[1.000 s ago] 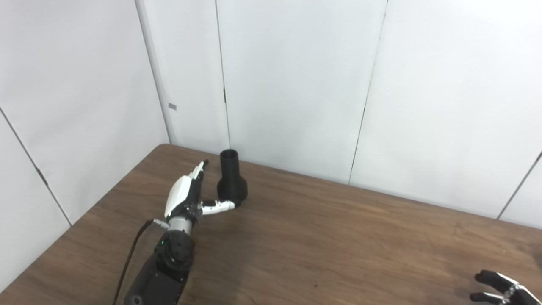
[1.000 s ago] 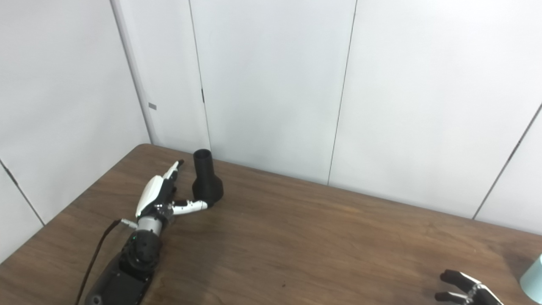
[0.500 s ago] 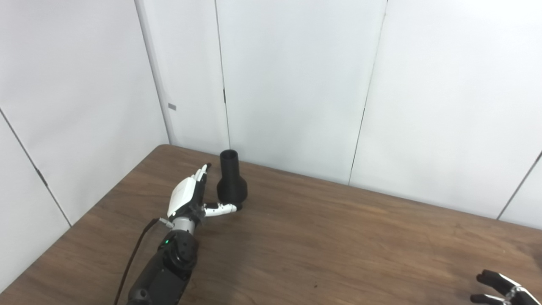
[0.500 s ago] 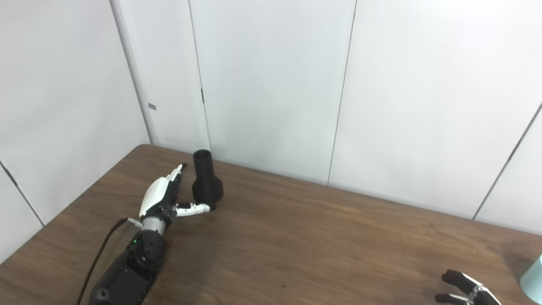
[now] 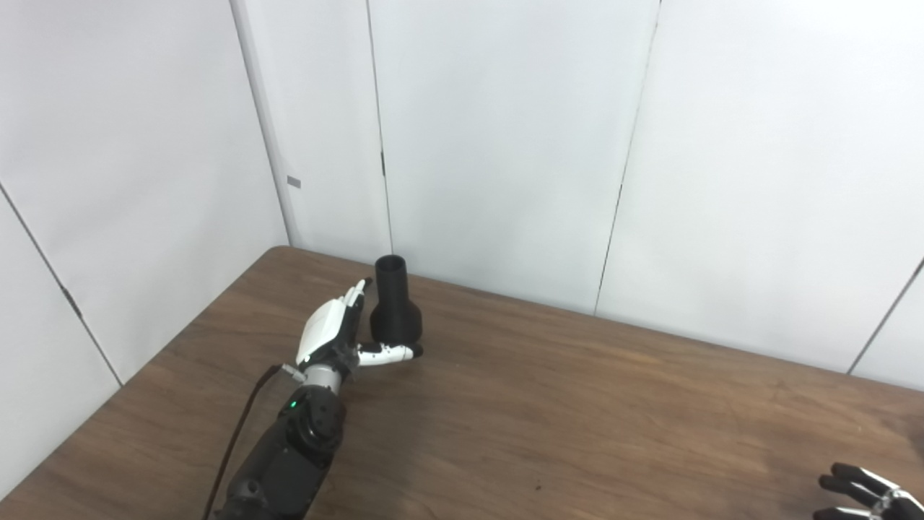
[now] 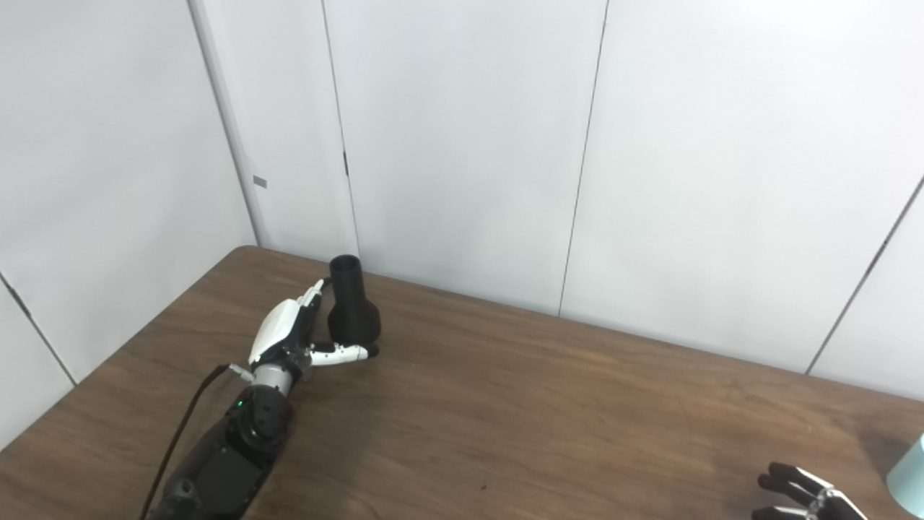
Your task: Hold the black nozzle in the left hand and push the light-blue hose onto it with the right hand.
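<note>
The black nozzle (image 5: 394,307) stands upright on the brown table (image 5: 577,404), near its far left corner, narrow neck up and wide base down. The left hand (image 5: 333,336) is right beside the nozzle on its left, fingers (image 5: 355,295) stretched straight along its neck and thumb (image 5: 388,353) reaching across the front of its base; the hand is spread and has not closed on it. Far to the right of the nozzle, at the lower edge, the right hand (image 6: 801,495) shows only dark fingertips, spread and empty. The light-blue hose (image 6: 911,468) peeks in at the right edge, just beside that hand.
</note>
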Controlling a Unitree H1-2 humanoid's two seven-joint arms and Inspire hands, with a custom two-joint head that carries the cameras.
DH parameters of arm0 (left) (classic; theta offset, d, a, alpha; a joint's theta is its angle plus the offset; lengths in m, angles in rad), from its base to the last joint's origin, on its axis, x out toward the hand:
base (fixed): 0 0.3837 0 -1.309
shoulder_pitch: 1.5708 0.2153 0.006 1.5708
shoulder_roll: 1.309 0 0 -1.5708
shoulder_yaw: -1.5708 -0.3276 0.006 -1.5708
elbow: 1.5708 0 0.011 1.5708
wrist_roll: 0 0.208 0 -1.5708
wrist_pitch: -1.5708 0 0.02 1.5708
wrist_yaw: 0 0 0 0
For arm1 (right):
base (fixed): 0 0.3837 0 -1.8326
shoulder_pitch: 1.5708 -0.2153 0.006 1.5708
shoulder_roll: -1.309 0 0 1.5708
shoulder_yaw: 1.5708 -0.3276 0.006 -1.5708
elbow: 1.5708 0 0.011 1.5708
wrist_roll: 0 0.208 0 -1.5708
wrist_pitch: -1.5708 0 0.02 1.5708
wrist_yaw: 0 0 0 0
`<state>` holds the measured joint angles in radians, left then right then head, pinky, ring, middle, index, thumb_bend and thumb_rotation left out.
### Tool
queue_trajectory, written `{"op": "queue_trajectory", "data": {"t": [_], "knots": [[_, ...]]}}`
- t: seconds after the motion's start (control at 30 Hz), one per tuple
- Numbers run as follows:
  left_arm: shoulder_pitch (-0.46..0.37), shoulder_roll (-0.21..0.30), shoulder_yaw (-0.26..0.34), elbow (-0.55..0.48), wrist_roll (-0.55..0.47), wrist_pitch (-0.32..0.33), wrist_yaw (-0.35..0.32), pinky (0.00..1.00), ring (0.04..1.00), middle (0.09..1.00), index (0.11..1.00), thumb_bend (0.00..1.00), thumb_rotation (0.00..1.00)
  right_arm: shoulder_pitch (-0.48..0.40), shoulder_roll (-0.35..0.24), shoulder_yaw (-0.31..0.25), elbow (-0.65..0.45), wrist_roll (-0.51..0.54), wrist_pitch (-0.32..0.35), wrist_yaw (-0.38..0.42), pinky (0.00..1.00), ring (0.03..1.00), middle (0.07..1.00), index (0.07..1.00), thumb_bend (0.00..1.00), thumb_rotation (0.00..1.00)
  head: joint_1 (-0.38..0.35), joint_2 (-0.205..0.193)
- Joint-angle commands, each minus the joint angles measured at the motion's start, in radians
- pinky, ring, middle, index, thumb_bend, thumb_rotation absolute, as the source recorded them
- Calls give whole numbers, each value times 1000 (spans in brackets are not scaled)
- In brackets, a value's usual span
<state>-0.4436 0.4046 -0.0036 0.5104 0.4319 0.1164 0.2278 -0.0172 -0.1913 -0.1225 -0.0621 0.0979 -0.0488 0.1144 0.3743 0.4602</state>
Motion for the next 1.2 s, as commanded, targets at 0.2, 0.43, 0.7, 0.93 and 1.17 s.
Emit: {"op": "queue_trajectory", "data": {"t": [0.2,0.43,0.7,0.93,1.17], "knots": [[-47,0,-9,22,-9,2,-3,993,1000,1000,983,1000,340,-3,-1,-11,-78,-26,10,-29,386,548,694,677,1000,411,-10,6],[-59,1,-11,82,-21,-48,11,930,973,947,947,982,359,4,4,-12,-101,-13,24,-29,391,549,694,681,1000,377,-18,7],[-67,-35,-2,118,-36,-111,98,624,583,562,612,799,239,13,-3,-12,-134,-15,50,-27,382,552,706,655,996,349,-21,9],[-81,-44,-46,186,-2,-187,187,724,547,482,489,529,5,25,-9,-17,-159,-20,56,-29,387,561,731,676,959,312,-24,29],[-74,-54,-66,208,7,-181,224,782,562,474,491,526,0,29,-9,-24,-174,-20,76,-29,379,547,712,665,970,312,-21,34]]}}
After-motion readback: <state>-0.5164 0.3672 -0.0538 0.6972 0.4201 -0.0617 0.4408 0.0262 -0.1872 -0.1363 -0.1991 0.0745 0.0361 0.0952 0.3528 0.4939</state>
